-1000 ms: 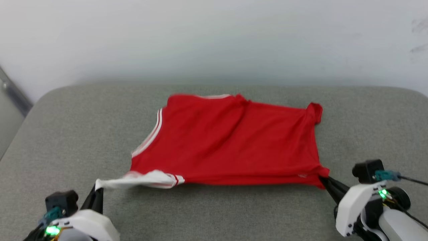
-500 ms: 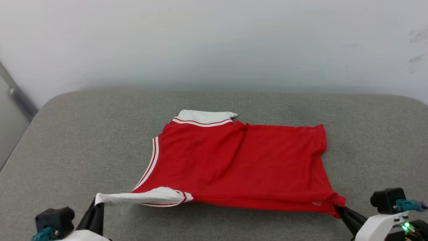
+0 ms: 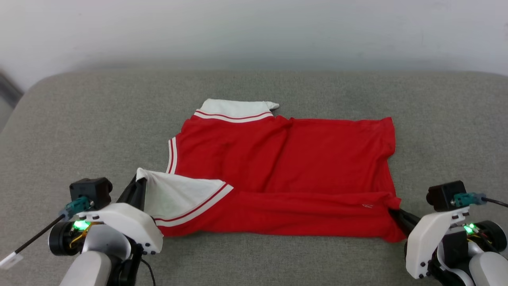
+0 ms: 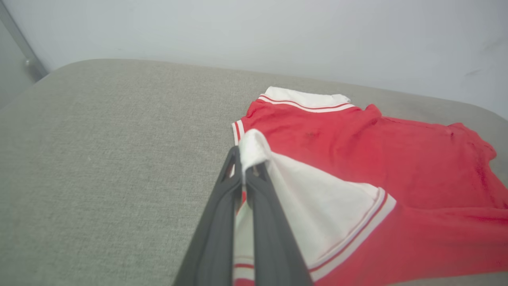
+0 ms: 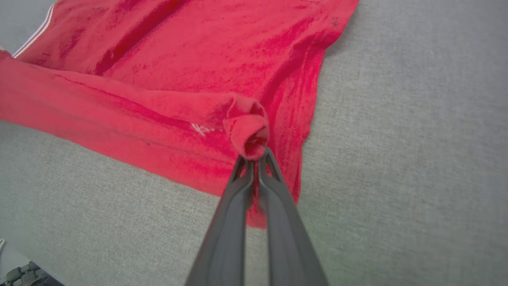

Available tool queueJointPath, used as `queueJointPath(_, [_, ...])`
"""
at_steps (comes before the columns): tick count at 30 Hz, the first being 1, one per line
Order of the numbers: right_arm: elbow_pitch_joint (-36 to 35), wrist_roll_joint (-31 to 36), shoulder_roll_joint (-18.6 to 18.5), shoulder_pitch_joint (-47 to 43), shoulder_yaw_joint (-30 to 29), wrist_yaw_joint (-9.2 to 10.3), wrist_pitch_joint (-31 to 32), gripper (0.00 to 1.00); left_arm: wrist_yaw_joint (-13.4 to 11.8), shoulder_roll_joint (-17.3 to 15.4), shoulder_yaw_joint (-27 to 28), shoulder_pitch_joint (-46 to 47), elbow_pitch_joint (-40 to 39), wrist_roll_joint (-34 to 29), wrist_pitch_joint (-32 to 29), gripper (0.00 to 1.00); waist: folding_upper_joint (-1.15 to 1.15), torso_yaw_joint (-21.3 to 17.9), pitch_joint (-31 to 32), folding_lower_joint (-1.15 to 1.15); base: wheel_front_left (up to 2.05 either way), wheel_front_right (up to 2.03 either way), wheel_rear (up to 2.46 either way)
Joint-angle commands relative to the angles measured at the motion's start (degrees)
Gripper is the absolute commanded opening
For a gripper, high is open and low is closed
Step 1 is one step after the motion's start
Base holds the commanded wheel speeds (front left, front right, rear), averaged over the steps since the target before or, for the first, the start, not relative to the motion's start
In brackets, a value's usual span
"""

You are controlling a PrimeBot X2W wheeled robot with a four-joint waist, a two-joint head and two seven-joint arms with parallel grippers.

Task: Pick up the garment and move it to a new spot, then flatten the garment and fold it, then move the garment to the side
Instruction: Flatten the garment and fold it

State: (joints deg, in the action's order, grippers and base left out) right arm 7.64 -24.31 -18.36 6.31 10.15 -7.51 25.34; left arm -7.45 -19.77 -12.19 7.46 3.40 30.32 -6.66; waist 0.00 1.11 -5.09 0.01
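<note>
Grey fabric table [image 3: 79, 119] below a pale wall [image 3: 254, 31], garment [image 3: 285, 159] lying across its middle with the near edge lifted. From the left: left gripper [image 3: 138, 184] clamped on the white sleeve [image 3: 178, 196] tip, right gripper [image 3: 397, 214] pinched shut on the red hem corner [image 5: 246, 131]. Probably best to carry both corners away level and together, keeping the edge taut, then lay it flat before releasing.

Red garment [image 3: 285, 159], white-sleeved with red-and-white striped trim; flecked grey cushion [image 3: 79, 119]; pale grey-white wall [image 3: 254, 28].
</note>
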Motion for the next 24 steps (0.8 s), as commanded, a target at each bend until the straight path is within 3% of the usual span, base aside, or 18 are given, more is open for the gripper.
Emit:
queueJointPath(1, [2.17,-0.35,-0.25,2.37,0.47,0.04,-0.86,0.00,0.84,0.45,-0.13,2.62,2.66,-0.05,0.84,0.00,0.00,-0.39,-2.93,-0.01,0.00,0.00,0.00])
queueJointPath(4, [5.89,-0.59,-0.32,5.40,1.75,0.04,-2.30,0.00,2.30,1.32,-0.95,6.42,7.72,0.16,1.41,0.00,0.00,-0.50,-4.76,-0.01,0.00,0.00,0.00])
queueJointPath(5, [7.22,-0.82,-0.36,6.34,2.22,0.04,-2.88,0.09,2.73,1.63,-1.24,7.55,9.18,0.26,1.76,0.00,0.00,-0.54,-5.22,-0.01,0.00,0.00,0.00])
queueJointPath(7, [9.78,-1.12,-0.26,7.96,3.42,0.04,-4.08,0.62,3.67,2.38,-1.49,9.50,12.81,0.86,2.34,0.00,0.00,-0.65,-5.98,-0.01,0.00,0.00,0.00])
queueJointPath(8, [11.06,-1.31,-0.14,8.44,3.99,0.04,-4.60,1.00,4.15,2.87,-1.63,10.13,14.52,1.17,2.50,0.29,0.00,-0.73,-6.17,-0.01,0.00,0.00,0.00])
queueJointPath(10, [13.30,-1.71,-0.12,9.43,5.16,0.04,-5.94,1.00,5.02,3.67,-1.83,11.51,17.82,1.69,3.05,1.00,0.00,-0.83,-6.36,-0.01,0.00,0.00,0.00])
queueJointPath(18, [15.72,-3.84,-1.21,9.04,9.09,0.04,-16.26,1.00,7.22,3.32,-0.87,13.08,25.99,3.00,6.90,1.00,0.00,-1.40,-3.64,-0.01,0.00,0.00,0.00])
queueJointPath(24, [11.63,-2.06,-1.31,6.21,7.73,0.03,-27.11,1.00,7.64,0.87,-1.09,10.56,23.89,2.95,5.12,1.00,0.00,-1.97,0.54,-0.01,0.00,0.00,0.00])
